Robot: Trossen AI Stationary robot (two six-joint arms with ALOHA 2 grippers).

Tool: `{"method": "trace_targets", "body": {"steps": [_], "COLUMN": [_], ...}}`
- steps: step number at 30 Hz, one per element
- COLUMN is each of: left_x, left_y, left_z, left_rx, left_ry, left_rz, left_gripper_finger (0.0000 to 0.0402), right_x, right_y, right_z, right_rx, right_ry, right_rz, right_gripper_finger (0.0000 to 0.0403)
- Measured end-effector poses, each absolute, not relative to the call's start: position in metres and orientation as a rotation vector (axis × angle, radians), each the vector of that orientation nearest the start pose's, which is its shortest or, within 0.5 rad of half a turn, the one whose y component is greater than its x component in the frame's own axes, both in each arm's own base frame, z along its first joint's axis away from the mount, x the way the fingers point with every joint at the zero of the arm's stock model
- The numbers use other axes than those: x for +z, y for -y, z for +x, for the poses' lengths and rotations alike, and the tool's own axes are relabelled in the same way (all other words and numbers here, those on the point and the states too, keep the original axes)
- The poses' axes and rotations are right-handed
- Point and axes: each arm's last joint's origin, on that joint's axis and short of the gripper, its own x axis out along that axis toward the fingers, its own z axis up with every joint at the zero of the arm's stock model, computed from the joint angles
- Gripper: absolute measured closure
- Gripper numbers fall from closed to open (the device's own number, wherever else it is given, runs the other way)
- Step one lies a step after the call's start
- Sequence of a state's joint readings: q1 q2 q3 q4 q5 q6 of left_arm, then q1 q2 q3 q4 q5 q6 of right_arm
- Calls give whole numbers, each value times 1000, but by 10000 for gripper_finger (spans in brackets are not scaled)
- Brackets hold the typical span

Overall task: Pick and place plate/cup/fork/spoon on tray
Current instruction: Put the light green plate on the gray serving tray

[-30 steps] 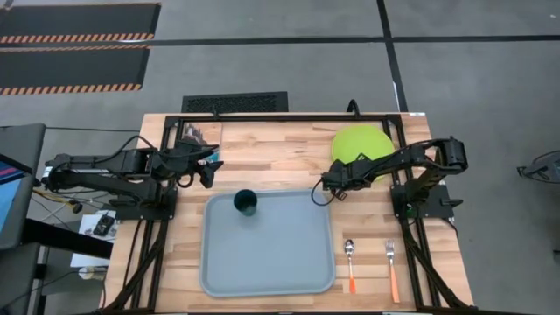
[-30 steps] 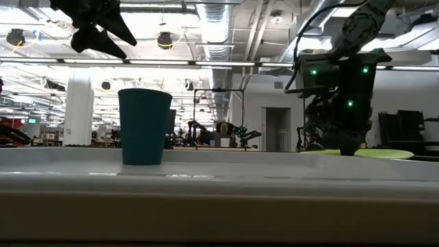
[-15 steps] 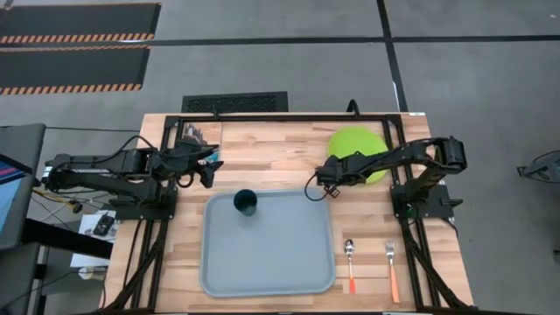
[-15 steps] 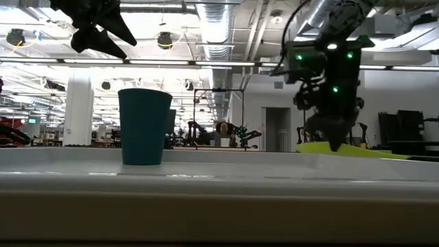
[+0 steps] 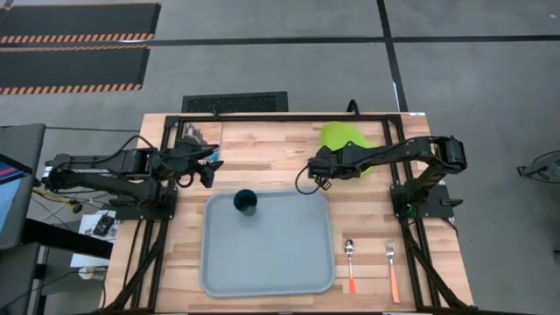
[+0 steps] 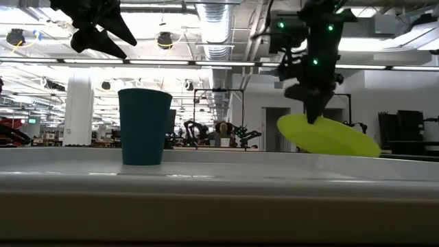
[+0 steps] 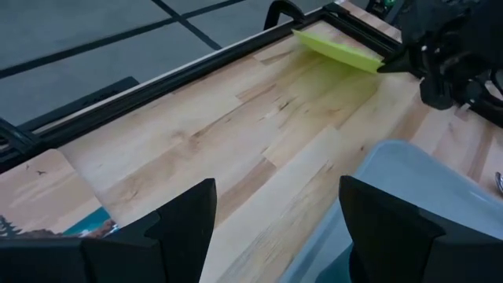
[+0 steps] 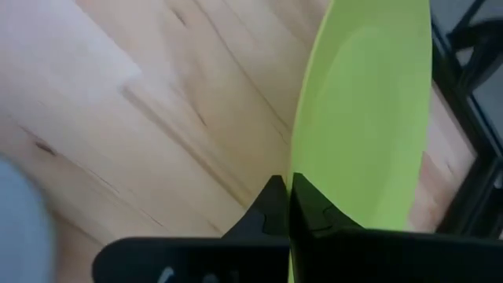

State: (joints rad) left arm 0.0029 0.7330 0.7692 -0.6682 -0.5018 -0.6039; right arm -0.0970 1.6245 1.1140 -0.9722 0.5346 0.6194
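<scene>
The lime-green plate (image 5: 352, 138) is tilted in the air at the table's far right, held by my right gripper (image 5: 317, 171), which is shut on its rim; it also shows in the low view (image 6: 333, 138). The dark teal cup (image 5: 246, 202) stands upright on its base in the far left corner of the grey-blue tray (image 5: 271, 258). The spoon (image 5: 349, 264) and the fork (image 5: 391, 268) lie flat on the table to the right of the tray. My left gripper (image 5: 210, 166) is open and empty, above the table left of the cup. My right gripper pinches the plate's rim (image 8: 295, 161) between its two fingers (image 8: 271, 206), one on each face, on the side of the plate toward the tray. The fingers come slanting down from above. The held edge (image 6: 291, 123) is highest and the plate slopes down away from it; whether its low edge touches the table is hidden.
A black metal frame (image 5: 289, 116) runs along the table's far edge and sides. Bare wood lies between the plate and the tray (image 7: 259, 134). The room beyond the table shows in the low view.
My right gripper has gone up and toward the table's left edge, nearer the tray's far right corner, keeping its hold on the plate. The plate, which lay nearly flat on the table, has been raised at its held edge and now stands steeply tilted.
</scene>
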Motion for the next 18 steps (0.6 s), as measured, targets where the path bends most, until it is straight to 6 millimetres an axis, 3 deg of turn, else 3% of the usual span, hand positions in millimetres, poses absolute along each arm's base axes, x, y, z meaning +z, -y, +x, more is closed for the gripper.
{"method": "trace_targets", "body": {"steps": [6,18], "left_x": [294,294], "left_y": [-14,-14], "left_z": [142,142], "left_rx": [657,660], "left_ry": [-444,-439], "left_rz": [-426,-439], "left_gripper_finger": [145,145], "right_x": [224,277], "right_y": [30,-30], "right_z": [293,314], "right_rx": [-878,-693], "right_ry": [-1184,-1009], "right_rz": [117,-84], "right_gripper_finger": [401,401]}}
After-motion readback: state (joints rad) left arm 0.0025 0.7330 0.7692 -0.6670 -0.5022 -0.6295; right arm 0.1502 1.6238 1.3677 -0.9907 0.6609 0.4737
